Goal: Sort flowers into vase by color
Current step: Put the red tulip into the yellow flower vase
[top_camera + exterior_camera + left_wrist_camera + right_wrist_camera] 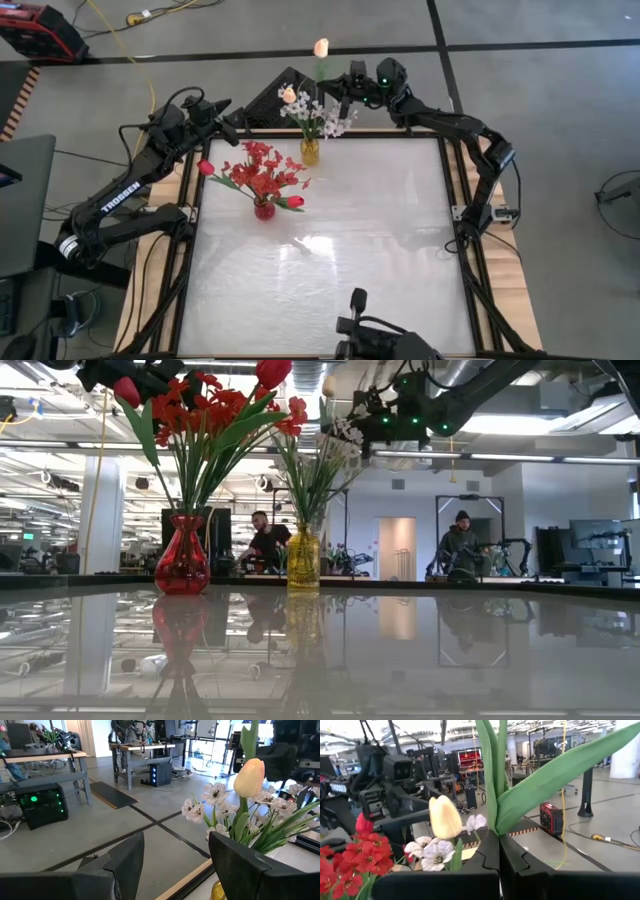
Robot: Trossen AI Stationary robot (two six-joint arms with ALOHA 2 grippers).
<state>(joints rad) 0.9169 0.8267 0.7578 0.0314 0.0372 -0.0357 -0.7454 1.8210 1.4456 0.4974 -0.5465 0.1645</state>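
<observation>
Above the far edge of the tabletop, a cream tulip is clamped by its smooth green stem in the right gripper fingers. Lowering into the amber glass vase is judged next. The left gripper waits, fingers apart.

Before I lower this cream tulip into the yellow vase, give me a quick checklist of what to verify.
1. Right pincer shut on the cream-yellow tulip's green stem: ok.
2. Yellow glass vase upright: ok.
3. Held tulip bloom above vase mouth: not ok, it sits beyond the table's far edge.
4. Left pincer open, empty: ok.
5. Left pincer clear of vase: ok.
6. Red glass vase apart from the yellow one: ok.
</observation>
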